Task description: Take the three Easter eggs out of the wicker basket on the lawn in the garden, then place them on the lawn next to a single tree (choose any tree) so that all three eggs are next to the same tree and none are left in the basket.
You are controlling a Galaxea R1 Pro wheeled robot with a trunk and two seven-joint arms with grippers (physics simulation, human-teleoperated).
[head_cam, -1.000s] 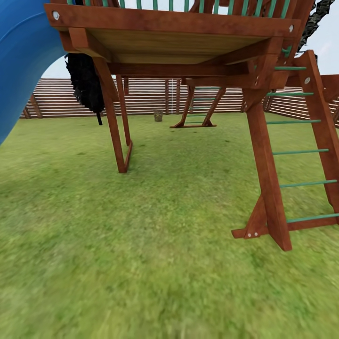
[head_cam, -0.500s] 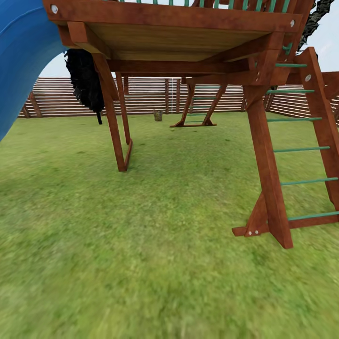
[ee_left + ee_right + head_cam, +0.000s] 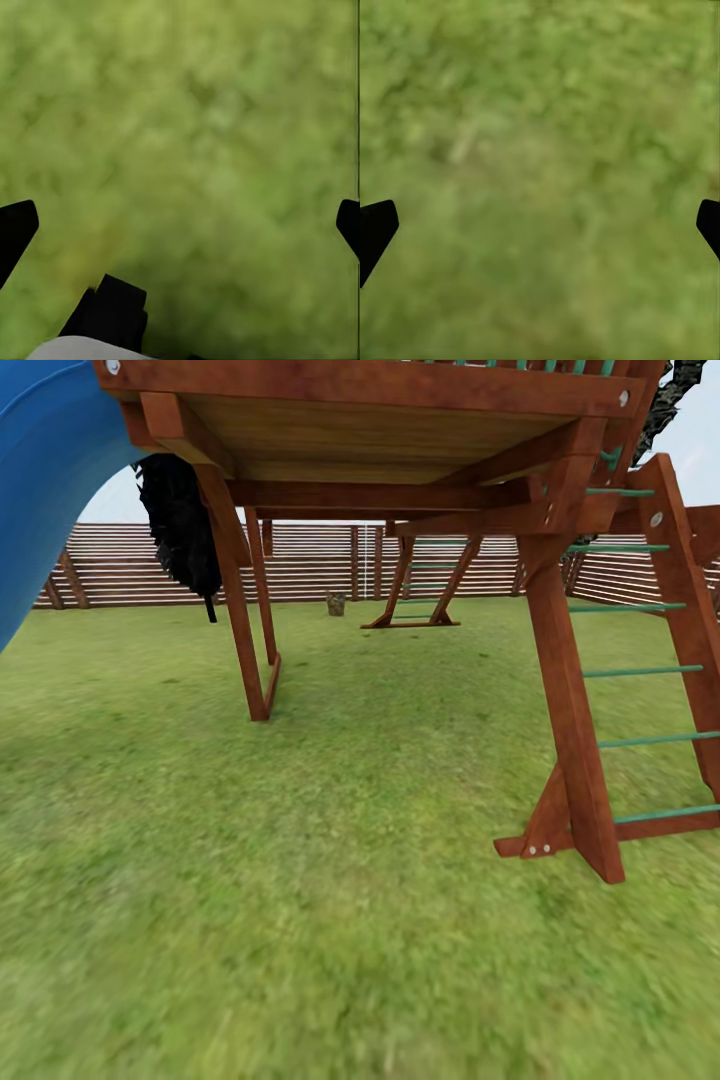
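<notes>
Left gripper (image 3: 180, 225) & right gripper (image 3: 540, 225): both spread wide, empty, over grass (image 3: 330, 920). Farther out, wooden play frame (image 3: 565, 700) w/ blue slide (image 3: 45, 470). Basket (image 3: 336, 604) sits far off on the lawn, near fence (image 3: 310, 565).

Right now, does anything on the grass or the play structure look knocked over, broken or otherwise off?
Nothing stands out. The play structure stands square on the lawn, its ladder rungs intact. The wicker basket sits upright far off by the fence.
</notes>
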